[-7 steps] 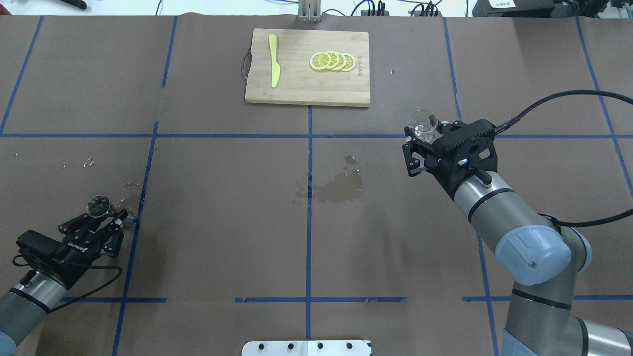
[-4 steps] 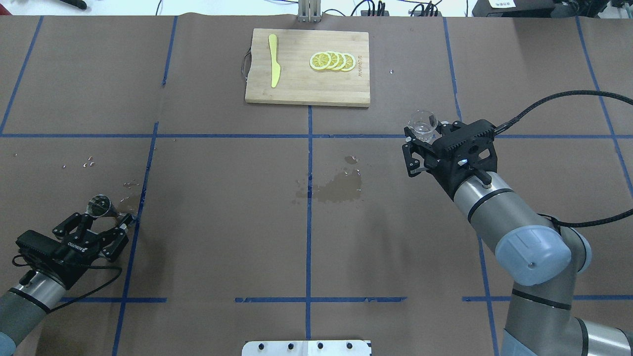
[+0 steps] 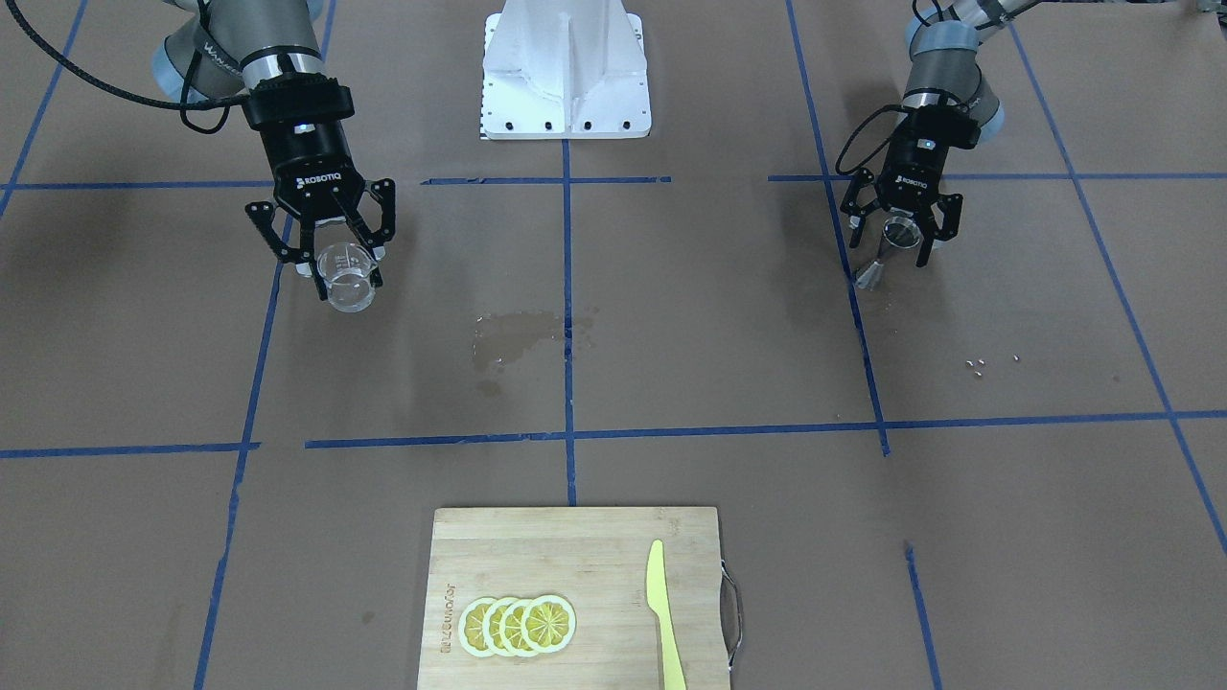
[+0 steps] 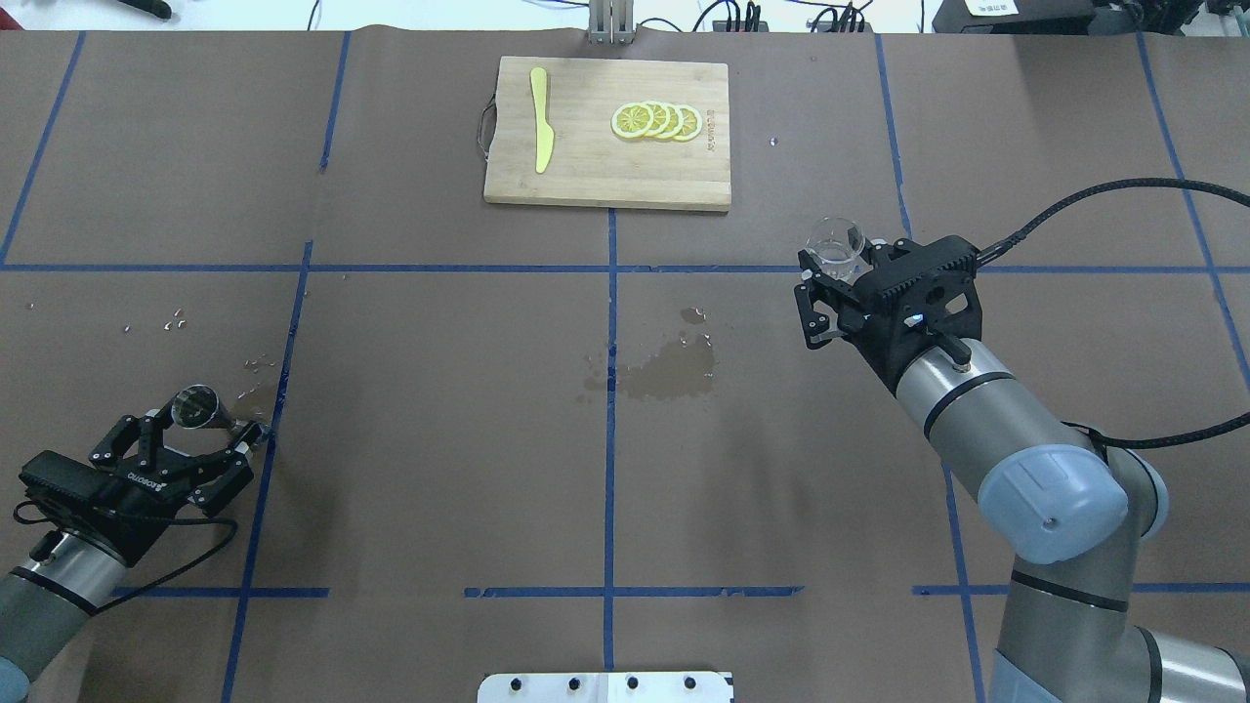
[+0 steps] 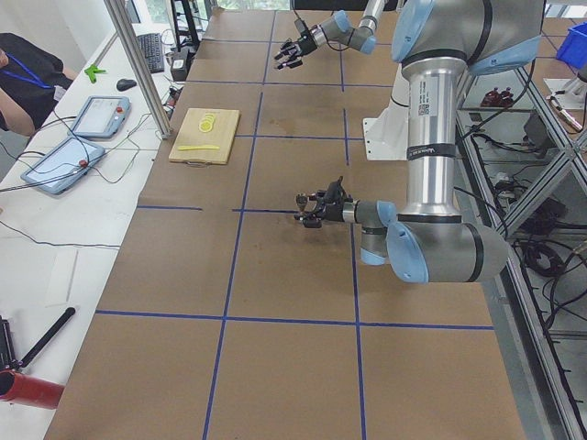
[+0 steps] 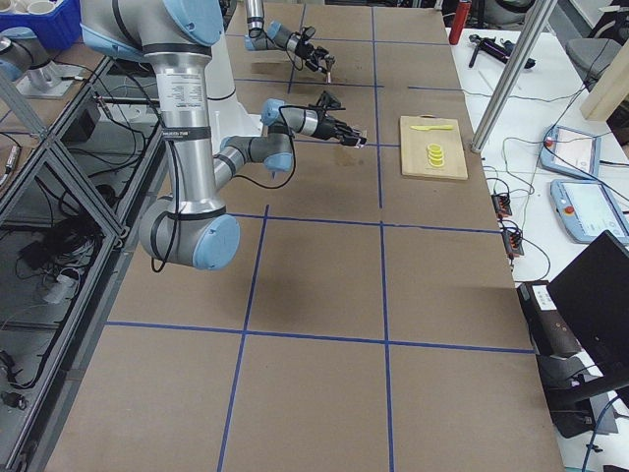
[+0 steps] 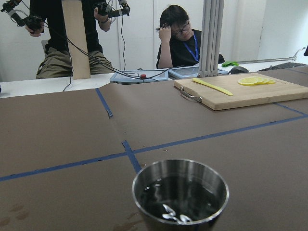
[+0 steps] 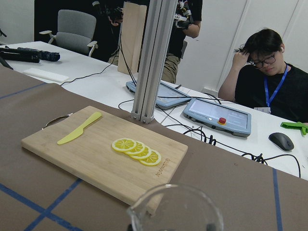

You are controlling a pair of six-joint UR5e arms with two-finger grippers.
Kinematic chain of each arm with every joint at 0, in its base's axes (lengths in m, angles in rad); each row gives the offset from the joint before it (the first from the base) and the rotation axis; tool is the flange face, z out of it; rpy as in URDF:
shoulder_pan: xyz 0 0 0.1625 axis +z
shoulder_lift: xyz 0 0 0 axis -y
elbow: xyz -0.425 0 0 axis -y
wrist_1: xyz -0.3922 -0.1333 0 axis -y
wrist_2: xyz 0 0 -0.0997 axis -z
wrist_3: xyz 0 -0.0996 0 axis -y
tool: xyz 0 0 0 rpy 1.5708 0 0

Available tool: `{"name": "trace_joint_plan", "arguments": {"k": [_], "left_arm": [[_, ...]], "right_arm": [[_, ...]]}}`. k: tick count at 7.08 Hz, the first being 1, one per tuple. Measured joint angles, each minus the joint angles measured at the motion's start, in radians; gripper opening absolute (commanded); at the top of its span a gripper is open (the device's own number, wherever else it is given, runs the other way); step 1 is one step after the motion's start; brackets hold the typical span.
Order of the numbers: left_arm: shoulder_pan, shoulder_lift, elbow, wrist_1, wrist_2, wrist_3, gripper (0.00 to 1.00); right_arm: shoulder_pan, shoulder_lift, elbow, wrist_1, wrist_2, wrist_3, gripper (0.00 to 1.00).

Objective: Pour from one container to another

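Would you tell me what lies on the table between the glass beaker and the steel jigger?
Overhead, between beaker and jigger: a wet patch and blue tape lines on brown paper; no other objects.

Most likely a robotics lab: a bench covered in brown paper and gridded with blue tape. Beyond its 12 o'clock edge stand an aluminium post and a white side table with control tablets, cables and a mouse. People wait nearby.
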Motion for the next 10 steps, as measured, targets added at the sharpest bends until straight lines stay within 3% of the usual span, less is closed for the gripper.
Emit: {"name": "trace_joint_plan", "arguments": {"k": [3, 6, 8, 10], "left_arm": [[-0.001, 0.013, -0.034, -0.114, 0.040, 0.009, 0.99], [-0.005, 0.015, -0.062, -0.145, 0.021, 0.037, 0.99], [-0.052, 0.021, -0.097, -0.143, -0.094, 0.087, 0.99], [-0.201, 0.027, -0.097, -0.132, -0.333, 0.099, 0.99]], "right_arm": [[-0.001, 0.000, 0.000, 0.000, 0.000, 0.000, 0.00], [-0.001, 0.000, 0.000, 0.000, 0.000, 0.000, 0.00], [0.000, 0.000, 0.000, 0.000, 0.000, 0.000, 0.00], [0.000, 0.000, 0.000, 0.000, 0.000, 0.000, 0.00]]}}
